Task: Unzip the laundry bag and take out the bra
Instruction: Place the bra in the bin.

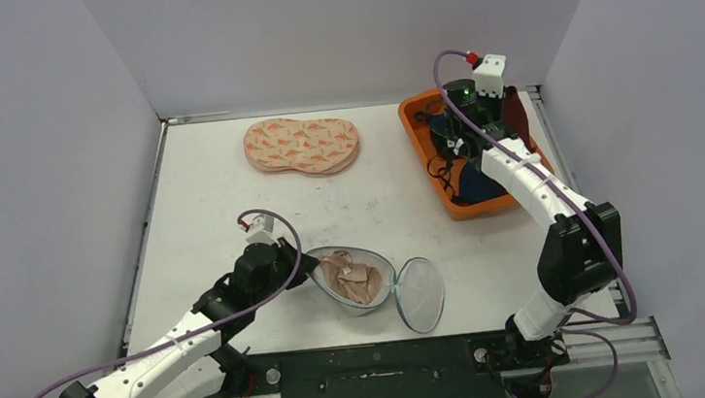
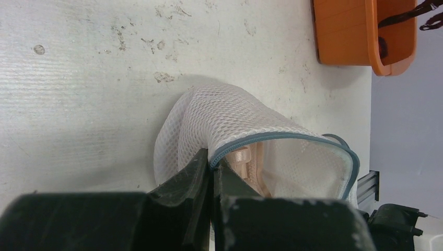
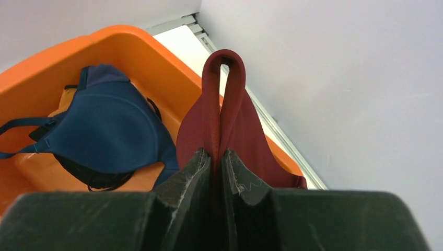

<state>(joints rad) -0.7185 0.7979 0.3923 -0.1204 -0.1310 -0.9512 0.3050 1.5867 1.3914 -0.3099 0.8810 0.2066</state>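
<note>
— Which step is being done?

— The mesh laundry bag (image 2: 219,112) is already unzipped. It lies on the table well apart from the orange bin (image 3: 115,44), on the side nearer the arm bases, and its round flap is laid open. So the unzipping looks done, and the taking-out part is in hand.

— Is anything being held?

— Yes. The bag's blue-grey rim is pinched by the left gripper (image 2: 211,167), and its fingers are closed tight on it. A dark red bra (image 3: 224,99) is pinched by the right gripper (image 3: 215,157), right over the orange bin. A blue bra (image 3: 104,130) is seen lying inside the bin.

— Where is the bra that has to come out?

— A peach bra (image 1: 351,277) is tucked inside the open bag. It has not been taken out yet.

— What is called for next?

— The dark red bra should probably be let go, so that it drops into the bin. Then the right gripper has to be brought from the bin over to the bag, opened, and lowered into the bag's mouth. Only the peach bra should be pinched, not the mesh. The rim should be held down while the bra is lifted, or the bag may be lifted too.

— Is anything else there?

— A flat patterned pouch (image 1: 302,145) lies well apart from the bin, near the back wall. Whether it is zipped cannot be told.
</note>
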